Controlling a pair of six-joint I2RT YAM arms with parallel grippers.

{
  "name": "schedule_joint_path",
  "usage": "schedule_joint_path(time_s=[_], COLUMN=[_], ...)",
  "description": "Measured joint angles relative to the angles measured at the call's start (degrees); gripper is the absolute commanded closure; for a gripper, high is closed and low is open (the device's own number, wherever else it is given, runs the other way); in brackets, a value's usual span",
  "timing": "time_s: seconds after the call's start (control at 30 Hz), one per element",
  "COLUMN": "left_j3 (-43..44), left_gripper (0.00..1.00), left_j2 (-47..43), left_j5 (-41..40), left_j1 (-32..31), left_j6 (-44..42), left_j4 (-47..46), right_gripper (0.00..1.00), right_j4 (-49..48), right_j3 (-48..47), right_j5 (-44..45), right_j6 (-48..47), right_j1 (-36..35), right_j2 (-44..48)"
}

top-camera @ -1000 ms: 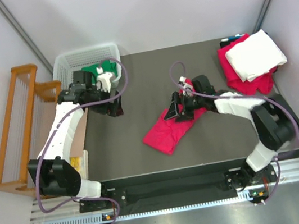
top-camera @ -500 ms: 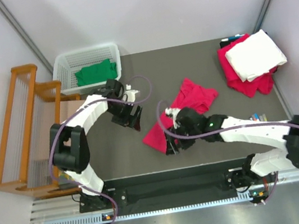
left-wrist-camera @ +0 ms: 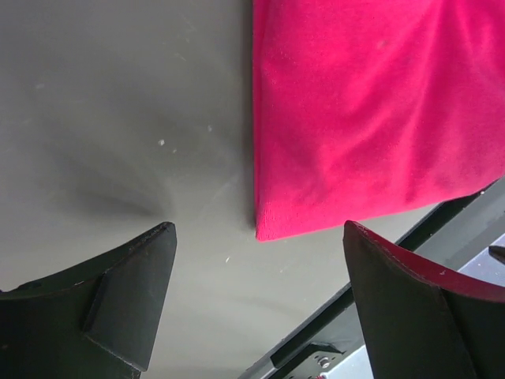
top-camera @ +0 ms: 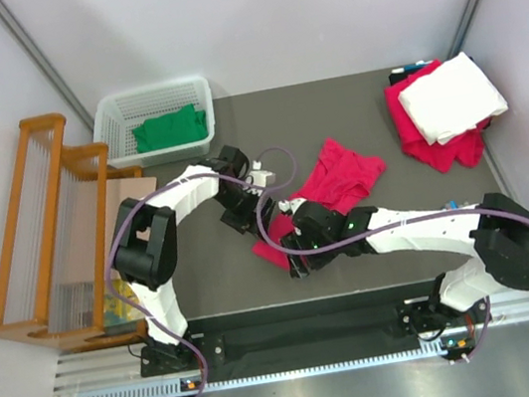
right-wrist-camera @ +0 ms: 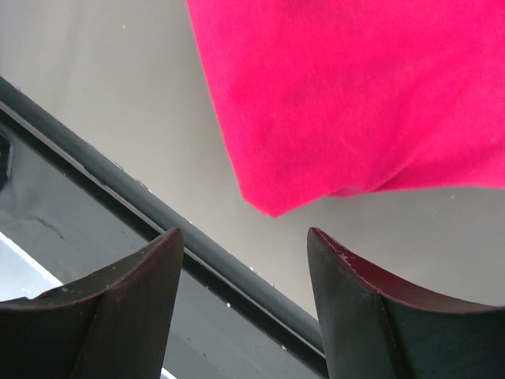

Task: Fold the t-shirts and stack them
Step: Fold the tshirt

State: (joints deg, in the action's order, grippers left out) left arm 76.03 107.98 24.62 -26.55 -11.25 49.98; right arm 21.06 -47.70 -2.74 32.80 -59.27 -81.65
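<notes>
One t-shirt (right-wrist-camera: 355,95) corner beneath right end effector (right-wrist-camera: 243,241)

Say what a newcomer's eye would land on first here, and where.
A crimson-pink t-shirt lies crumpled mid-table, with the open left hand and right hand both poised over its near end. A green t-shirt sits in the white basket at far left; a white t-shirt tops a second crimson t-shirt at far right.

Crimson-pink t-shirt (top-camera: 343,174), bright green t-shirt (top-camera: 170,129), white lattice basket (top-camera: 109,117), white t-shirt (top-camera: 452,98), dark grey table (top-camera: 273,122), orange-brown rack (top-camera: 41,123)
</notes>
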Motion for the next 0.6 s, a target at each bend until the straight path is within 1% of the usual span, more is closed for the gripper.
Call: schedule_joint_path(time_s=[0.13,0.6], left_j3=[0.63,0.92], left_gripper=[0.11,0.16], left_j2=[2.93,4.42], left_j5=[1.05,7.54], left_j1=[-0.24,-0.02], left_j6=[0.04,0.59], left_j4=[1.14,3.23], right_gripper=[0.38,0.45], right_j4=[-0.46,-2.58], right_j3=[-0.74,-0.83], right_j5=[0.57,1.18], right_j6=[0.28,0.85], right_j1=[0.00,0.00], right_j2=[-1.55,-6.67])
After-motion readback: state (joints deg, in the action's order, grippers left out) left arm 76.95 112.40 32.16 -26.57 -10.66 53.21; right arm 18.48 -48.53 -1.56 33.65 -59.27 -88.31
